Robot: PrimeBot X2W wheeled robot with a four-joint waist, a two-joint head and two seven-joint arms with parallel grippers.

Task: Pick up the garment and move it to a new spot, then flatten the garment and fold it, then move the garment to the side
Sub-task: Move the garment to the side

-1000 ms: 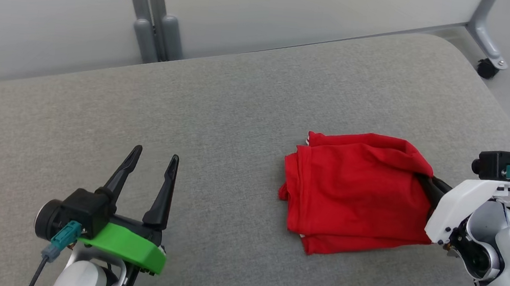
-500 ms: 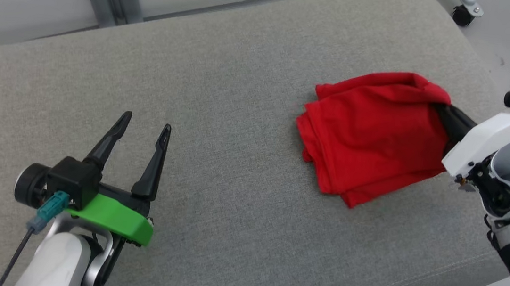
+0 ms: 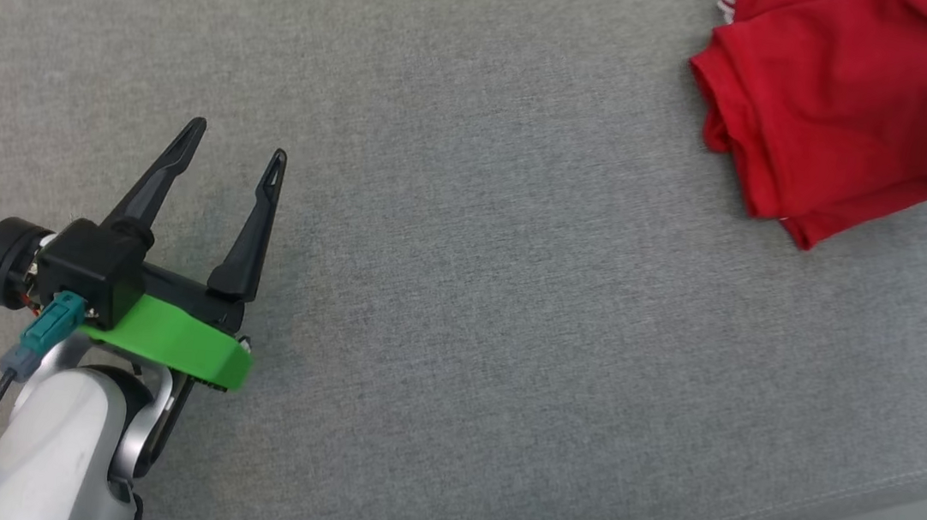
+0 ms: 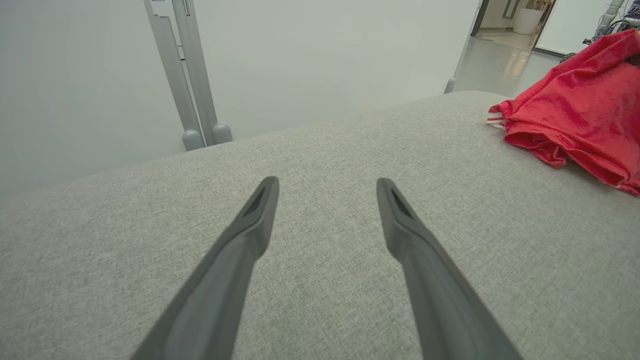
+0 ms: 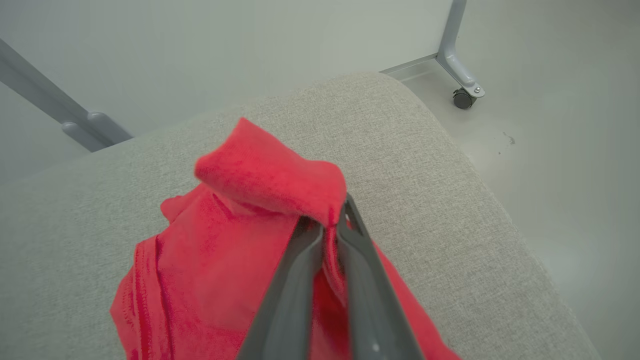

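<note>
Right gripper (image 5: 327, 216) is pinched tight on a raised fold of the red garment (image 5: 220, 260), mid-frame in the right wrist view, with cloth bunched over its tips. The rest of the garment drapes down to the lower left onto the grey cushion (image 5: 450, 200). In the head view the folded red bundle sits in the upper right corner, cut by the frame edge. At lower left, the left gripper (image 3: 238, 142) has its fingers spread wide with nothing between them, well apart from the garment. A caster wheel (image 5: 462, 98) sits on the floor, upper right.
</note>
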